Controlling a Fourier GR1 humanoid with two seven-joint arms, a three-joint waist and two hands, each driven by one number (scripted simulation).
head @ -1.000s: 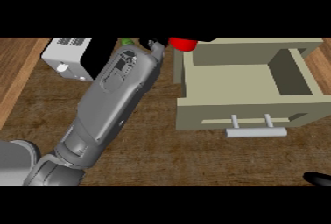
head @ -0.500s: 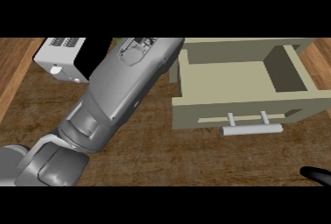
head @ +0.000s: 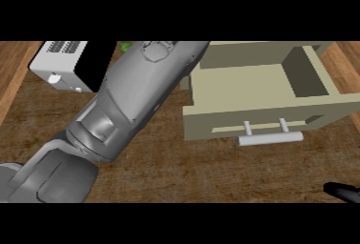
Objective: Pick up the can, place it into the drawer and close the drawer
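**Left hand out of frame, can unseen, drawer standing open**

Item 1, left hand: not visible. The left forearm [head: 134,95] crosses the head view on a diagonal from the lower left corner to the top edge, and the hand lies beyond that edge. Whether its fingers are spread or curled round anything cannot be told.

Item 2, can: not visible anywhere in the view. Judgement: the arm's long reach toward the far side of the counter suggests the can is out there at the hand, but nothing here confirms it.

Item 3, drawer [head: 232,125]: pulled out, beige, its cavity open upward and showing nothing inside. It sits just to the right of the forearm, near the wrist end. Judgement: left open so the can may be lowered in from above; placing and closing are both not yet done.

Item 4, drawer handle [head: 271,137]: pale bar on two posts on the front panel, facing the robot and unobstructed. Judgement: the likely place to push when closing.

Item 5, right hand [head: 345,192]: only a black tip shows at the lower right edge, well apart from the drawer; its finger state cannot be told.

Item 6, surroundings: white appliance [head: 60,64] with a dark side at upper left, close beside the forearm; a small green object [head: 126,46] peeks out between appliance and arm, identity unclear; brown wooden counter [head: 211,171].

Item 7, obstructions: the forearm itself hides the counter beneath it. Judgement: the drawer's near left wall is the edge to clear on the way in.
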